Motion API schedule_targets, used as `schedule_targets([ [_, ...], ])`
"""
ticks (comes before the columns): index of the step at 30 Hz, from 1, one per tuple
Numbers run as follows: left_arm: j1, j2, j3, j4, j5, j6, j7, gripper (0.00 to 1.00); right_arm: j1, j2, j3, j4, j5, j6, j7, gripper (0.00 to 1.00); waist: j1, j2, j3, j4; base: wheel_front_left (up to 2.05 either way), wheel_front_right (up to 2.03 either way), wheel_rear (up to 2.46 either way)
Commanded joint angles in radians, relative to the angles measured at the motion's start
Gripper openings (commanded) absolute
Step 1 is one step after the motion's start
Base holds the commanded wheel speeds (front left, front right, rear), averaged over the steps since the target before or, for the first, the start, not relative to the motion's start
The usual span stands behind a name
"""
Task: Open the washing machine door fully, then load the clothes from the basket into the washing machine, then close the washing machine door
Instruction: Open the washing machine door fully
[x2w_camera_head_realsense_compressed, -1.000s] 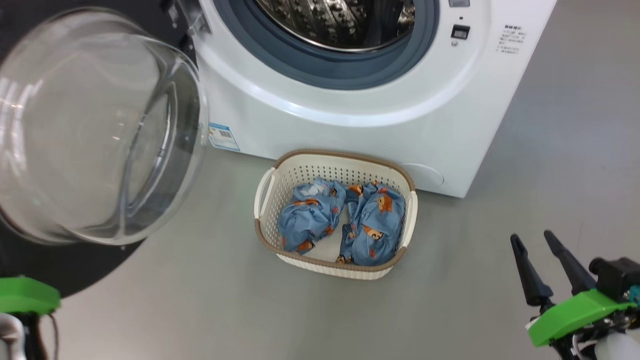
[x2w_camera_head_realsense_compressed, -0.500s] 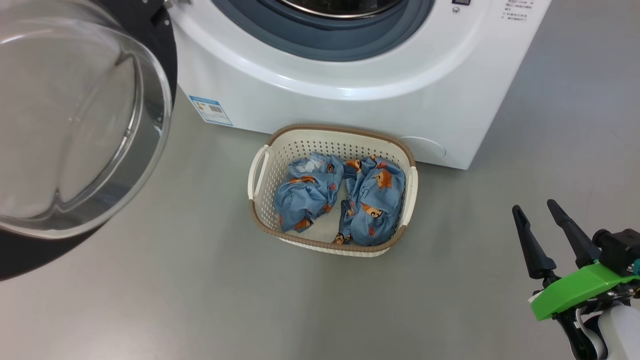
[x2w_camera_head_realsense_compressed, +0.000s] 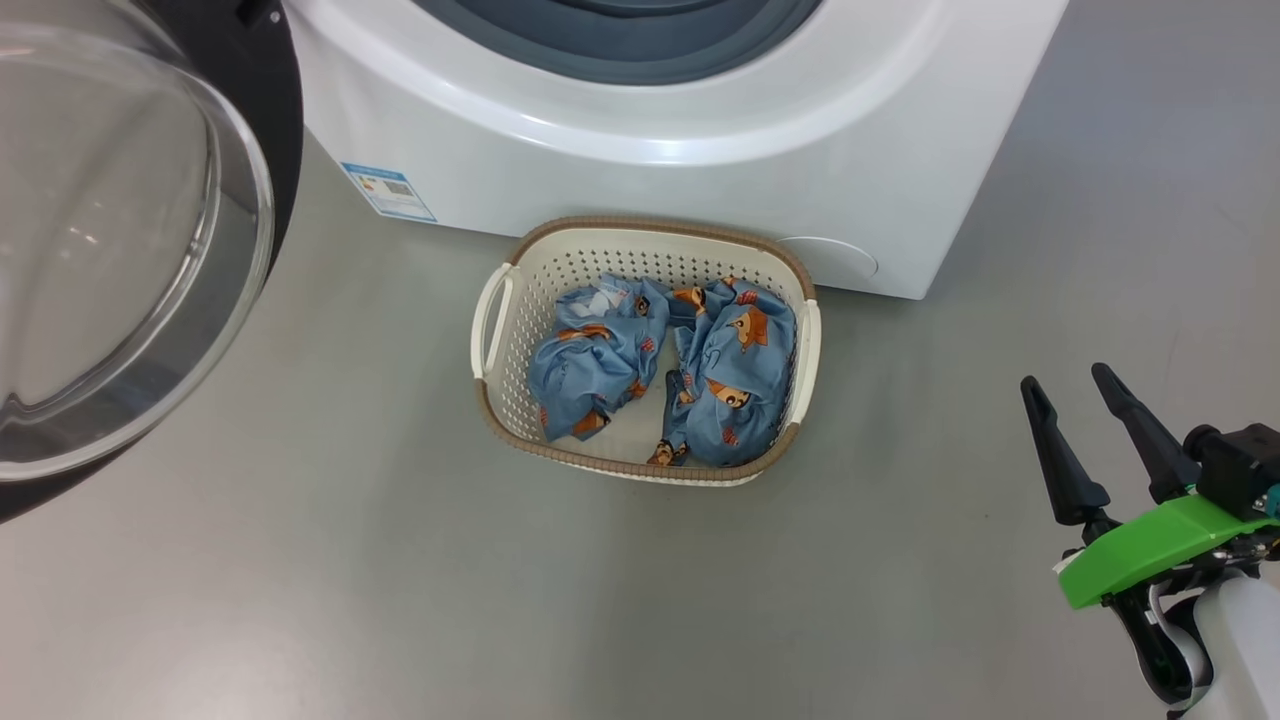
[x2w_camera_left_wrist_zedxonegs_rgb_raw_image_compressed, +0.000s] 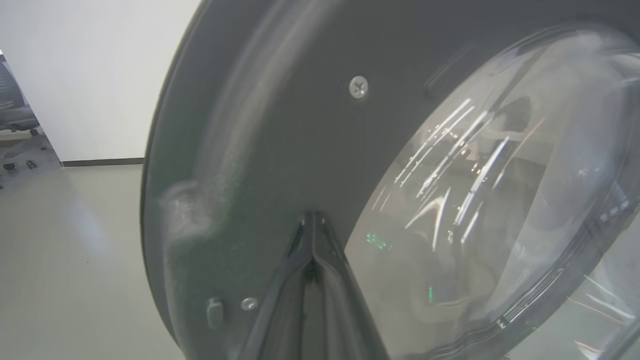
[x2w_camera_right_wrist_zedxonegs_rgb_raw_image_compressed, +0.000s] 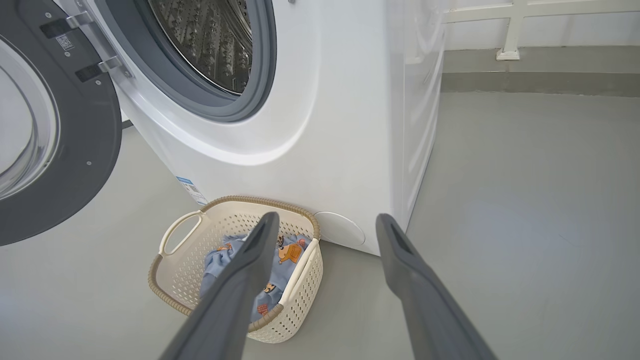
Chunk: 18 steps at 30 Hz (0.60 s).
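Mid-frame, clothes (x2w_camera_head_realsense_compressed: 735, 380): likely soft, light bundles in basket (x2w_camera_head_realsense_compressed: 640, 228); pinch a raised top fold.
Right gripper (x2w_camera_head_realsense_compressed: 1065, 380): lower right, jaws wide, empty.
Left gripper (x2w_camera_left_wrist_zedxonegs_rgb_raw_image_compressed: 312, 222): jaws closed together.

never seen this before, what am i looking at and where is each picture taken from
A wheeled robot with two arms, each ending in a two-fingered gripper. The head camera looks down at the floor: a washing machine with its door swung open, and a basket holding two blue bear-print clothes. The right gripper, lower right, is open and empty. The left wrist camera looks along the left gripper, shut, holding nothing, pointing at the door's dark rim. The right wrist camera looks past the open right gripper toward the basket.
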Motion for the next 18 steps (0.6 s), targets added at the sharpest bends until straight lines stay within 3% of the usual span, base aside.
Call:
schedule_targets([
  [1, -0.021, 0.079, 0.029, -0.014, 0.015, -0.005, -0.005, 0.00, -0.009, -0.009, 0.023, -0.020, -0.007, 0.002, -0.012, 1.00, 0.0000, 0.0000, -0.003, -0.002, 0.00, 0.00, 0.00],
  [6, -0.007, 0.068, 0.041, -0.006, 0.043, -0.022, -0.005, 0.00, 0.002, 0.004, 0.023, -0.013, -0.005, 0.002, -0.012, 1.00, 0.0000, 0.0000, -0.033, -0.002, 0.00, 0.00, 0.00],
  [18, 0.171, -0.040, 0.082, -0.097, 0.059, -0.072, -0.005, 0.00, 0.072, 0.042, 0.028, -0.008, 0.010, 0.002, -0.012, 1.00, 0.0000, 0.0000, -0.167, 0.004, 0.00, 0.00, 0.00],
])
